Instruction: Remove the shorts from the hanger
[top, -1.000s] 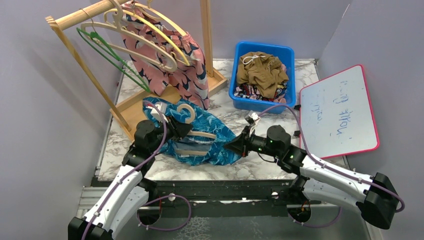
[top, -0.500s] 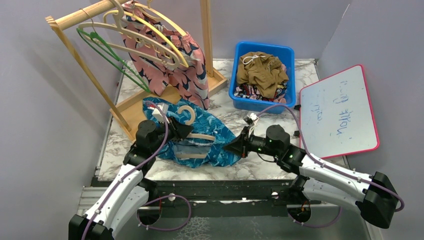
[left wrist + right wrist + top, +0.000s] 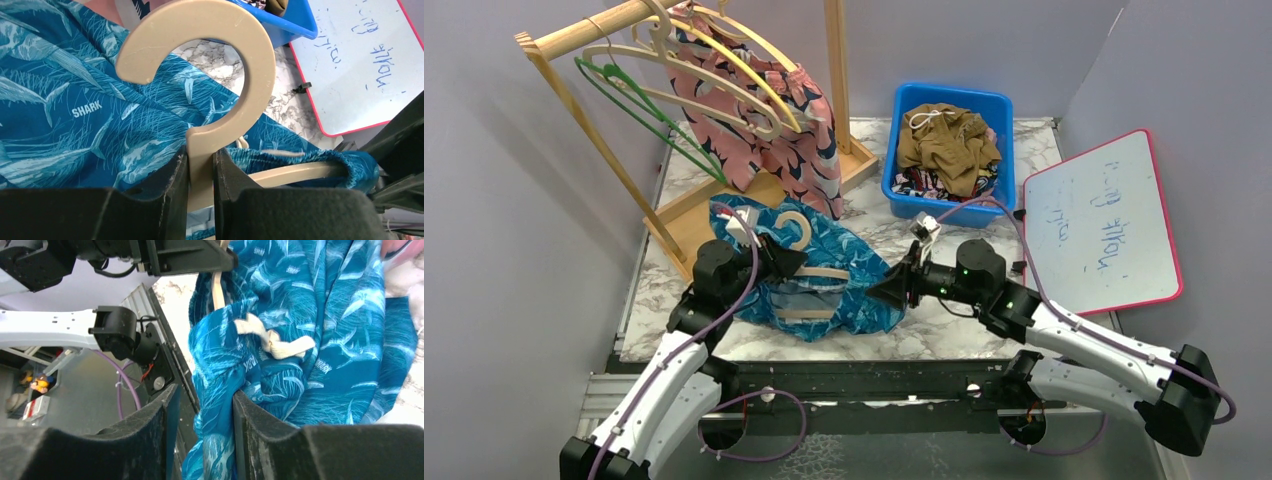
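Observation:
The teal shark-print shorts (image 3: 849, 285) lie on the marble table, still threaded on a beige hanger (image 3: 797, 229). My left gripper (image 3: 786, 262) is shut on the hanger's neck just below the hook (image 3: 220, 60), both fingers pressed to the plastic (image 3: 201, 165). My right gripper (image 3: 879, 293) is at the shorts' right edge. In the right wrist view its jaws (image 3: 201, 410) stand open; a fold of teal shorts (image 3: 300, 315) hangs between them, touching the right finger with a gap at the left one. A white drawstring knot (image 3: 277, 342) shows above.
A wooden rack (image 3: 594, 32) at the back left carries bare hangers and pink shorts with navy-white blotches (image 3: 796, 140). A blue bin (image 3: 900, 130) with olive-brown shorts stands at the back. A pink-framed whiteboard (image 3: 1104, 225) leans at the right.
The right jaws have parted from a tight pinch on the teal fabric, and that gripper has shifted slightly left and up. The left gripper keeps its hold on the hanger.

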Robot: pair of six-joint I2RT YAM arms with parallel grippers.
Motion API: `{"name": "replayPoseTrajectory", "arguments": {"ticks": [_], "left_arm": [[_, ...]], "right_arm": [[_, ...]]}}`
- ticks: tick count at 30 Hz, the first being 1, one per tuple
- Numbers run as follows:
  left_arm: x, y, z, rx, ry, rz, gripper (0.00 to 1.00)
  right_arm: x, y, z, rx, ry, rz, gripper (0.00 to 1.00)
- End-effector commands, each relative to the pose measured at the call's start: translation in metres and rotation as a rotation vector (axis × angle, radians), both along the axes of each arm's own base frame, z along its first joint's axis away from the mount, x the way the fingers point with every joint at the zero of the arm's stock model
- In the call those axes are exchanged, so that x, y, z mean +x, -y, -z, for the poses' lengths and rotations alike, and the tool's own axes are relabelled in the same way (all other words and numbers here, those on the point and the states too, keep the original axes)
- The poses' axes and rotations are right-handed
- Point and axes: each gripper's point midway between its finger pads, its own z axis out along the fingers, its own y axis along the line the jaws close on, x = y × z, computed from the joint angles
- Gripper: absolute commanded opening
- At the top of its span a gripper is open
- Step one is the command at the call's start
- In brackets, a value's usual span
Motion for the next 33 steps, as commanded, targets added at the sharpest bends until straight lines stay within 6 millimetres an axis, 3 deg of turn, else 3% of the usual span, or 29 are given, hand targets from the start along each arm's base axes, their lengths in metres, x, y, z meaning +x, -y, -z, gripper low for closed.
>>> {"name": "replayPoseTrajectory", "arguments": {"ticks": [1,4,9,13,17,19,22,24,26,33], "left_arm": [[-0.005,0.002,-0.044,0.014,0.121,0.052,0.00],[-0.009,0.001,-0.053,0.060,0.129,0.074,0.00],[-0.011,-0.003,-0.065,0.142,0.158,0.101,0.00],[-0.013,-0.004,-0.052,0.189,0.144,0.126,0.00],[-0.014,-0.009,-0.024,0.218,0.091,0.109,0.00],[-0.015,-0.010,-0.025,0.231,0.095,0.117,0.00],[-0.012,-0.014,-0.025,0.247,0.111,0.094,0.00],[-0.012,-0.015,-0.025,0.255,0.112,0.086,0.00],[-0.011,-0.016,-0.024,0.255,0.109,0.084,0.00],[-0.010,-0.018,-0.020,0.265,0.093,0.073,0.00]], "right_arm": [[0.006,0.003,-0.022,-0.025,0.043,0.030,0.51],[0.003,0.003,-0.029,-0.026,0.059,0.009,0.63],[0.005,-0.001,-0.027,-0.063,0.047,-0.010,0.64],[0.003,-0.013,-0.030,-0.051,0.021,-0.058,0.64],[-0.003,-0.030,-0.035,-0.021,0.000,-0.145,0.65],[-0.001,-0.037,-0.031,-0.050,-0.020,-0.170,0.65],[0.010,-0.043,-0.016,-0.120,-0.050,-0.148,0.63],[0.014,-0.046,-0.010,-0.138,-0.055,-0.139,0.51],[0.016,-0.048,-0.008,-0.137,-0.061,-0.133,0.46],[0.004,-0.048,0.002,-0.140,-0.098,-0.186,0.51]]}}
